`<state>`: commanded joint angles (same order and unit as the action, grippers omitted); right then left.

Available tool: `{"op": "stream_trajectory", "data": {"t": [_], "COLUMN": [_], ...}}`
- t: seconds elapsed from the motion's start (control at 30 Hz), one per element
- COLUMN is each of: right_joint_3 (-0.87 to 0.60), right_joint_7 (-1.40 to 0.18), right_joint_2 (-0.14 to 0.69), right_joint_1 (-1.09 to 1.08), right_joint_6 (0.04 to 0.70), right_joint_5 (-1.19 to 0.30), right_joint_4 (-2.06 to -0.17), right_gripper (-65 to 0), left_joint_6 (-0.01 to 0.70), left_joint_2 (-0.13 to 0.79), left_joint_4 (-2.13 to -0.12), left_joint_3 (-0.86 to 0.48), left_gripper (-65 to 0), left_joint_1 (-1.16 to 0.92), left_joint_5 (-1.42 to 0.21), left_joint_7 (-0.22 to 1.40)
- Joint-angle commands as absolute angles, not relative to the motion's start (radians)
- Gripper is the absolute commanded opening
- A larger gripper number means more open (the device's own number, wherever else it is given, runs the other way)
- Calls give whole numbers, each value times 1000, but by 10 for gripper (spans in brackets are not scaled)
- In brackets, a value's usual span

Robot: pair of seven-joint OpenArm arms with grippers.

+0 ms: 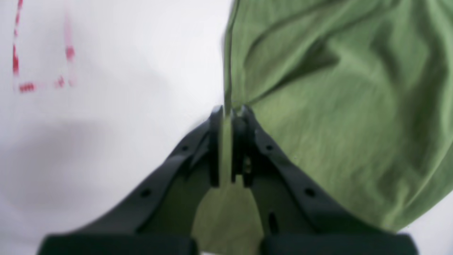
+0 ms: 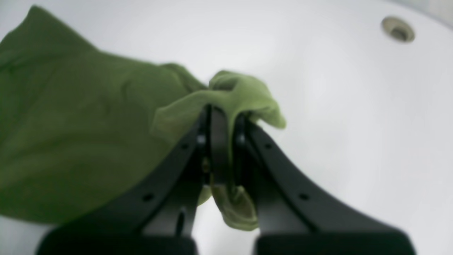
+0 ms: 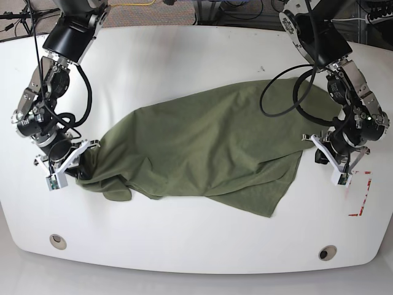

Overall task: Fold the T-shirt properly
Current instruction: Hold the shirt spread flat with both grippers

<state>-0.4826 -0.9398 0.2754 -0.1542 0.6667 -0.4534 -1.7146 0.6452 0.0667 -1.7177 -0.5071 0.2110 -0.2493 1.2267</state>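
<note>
- The T-shirt [image 3: 202, 153] is soft green cloth, wrinkled, spread between both arms on the smooth white table [image 3: 184, 55].
- The left gripper [image 1: 230, 113] pinches one thin edge of it.
- The right gripper [image 2: 223, 113] squeezes a bunched-up lump of it.
- Red marks [image 3: 362, 196] sit near the left gripper.

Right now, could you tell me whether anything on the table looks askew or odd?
The T-shirt lies rumpled and slanted, stretched between the left gripper and right gripper, one bunched fold hanging toward the front edge. Nothing looks damaged.
</note>
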Motion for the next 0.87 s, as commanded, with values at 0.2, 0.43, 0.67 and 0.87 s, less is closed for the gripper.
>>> {"op": "stream_trajectory", "data": {"t": [0.2,0.43,0.67,0.87], "right_joint_3": [-483,-481,-483,-484], "right_joint_7": [-937,-935,-935,-935], "right_joint_2": [251,234,234,234], "right_joint_1": [-93,-67,-68,-64], "right_joint_6": [676,676,676,673], "right_joint_5": [-452,-452,-452,-452], "right_joint_4": [-1713,-1719,-1727,-1744], "right_gripper": [-650,-650,-650,-650], "left_joint_6": [648,648,650,651], "left_joint_2": [91,91,91,88], "left_joint_4": [-1718,-1727,-1725,-1725], "left_joint_3": [-512,-509,-506,-504], "left_gripper": [-650,-650,-650,-650], "left_joint_1": [150,104,105,105], "left_joint_5": [-255,-255,-257,-257], "left_joint_7": [1216,1161,1161,1161]}}
